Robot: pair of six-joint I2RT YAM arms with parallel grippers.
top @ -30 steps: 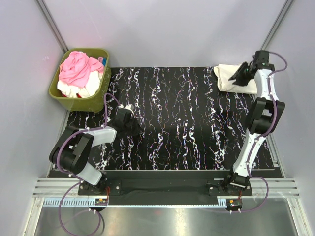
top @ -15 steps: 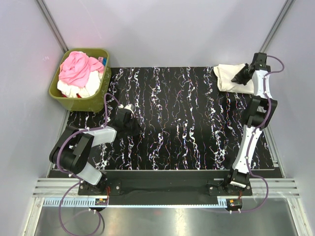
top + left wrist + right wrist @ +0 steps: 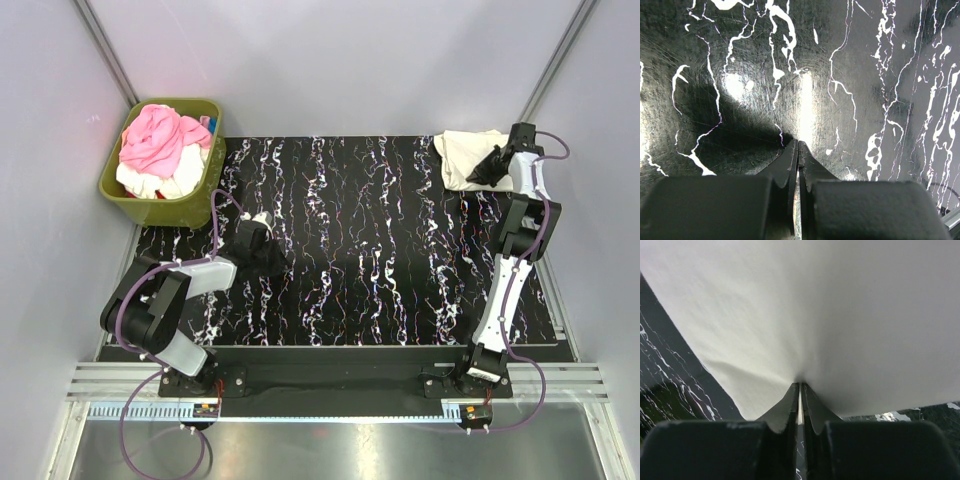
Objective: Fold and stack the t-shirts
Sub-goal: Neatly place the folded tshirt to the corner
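A folded cream t-shirt [image 3: 462, 158] lies at the table's far right corner and fills the right wrist view [image 3: 805, 305]. My right gripper [image 3: 483, 172] is shut, with its tips [image 3: 800, 384] pressed against the shirt's cloth, which dimples around them. A thin strip of cloth shows between the jaws. A pink t-shirt [image 3: 155, 140] lies on top of white clothes [image 3: 165, 185] in the green basket [image 3: 112, 188] at the far left. My left gripper [image 3: 278, 263] is shut and empty, low over the bare black marbled table [image 3: 798, 141].
The black marbled table top [image 3: 380, 250] runs between the arms. Grey walls with metal posts close off the back and both sides. The green basket stands just off the table's far left corner.
My right gripper has moved a little toward the near edge of the cream t-shirt, and its wrist has swung lower. The left arm has not moved.
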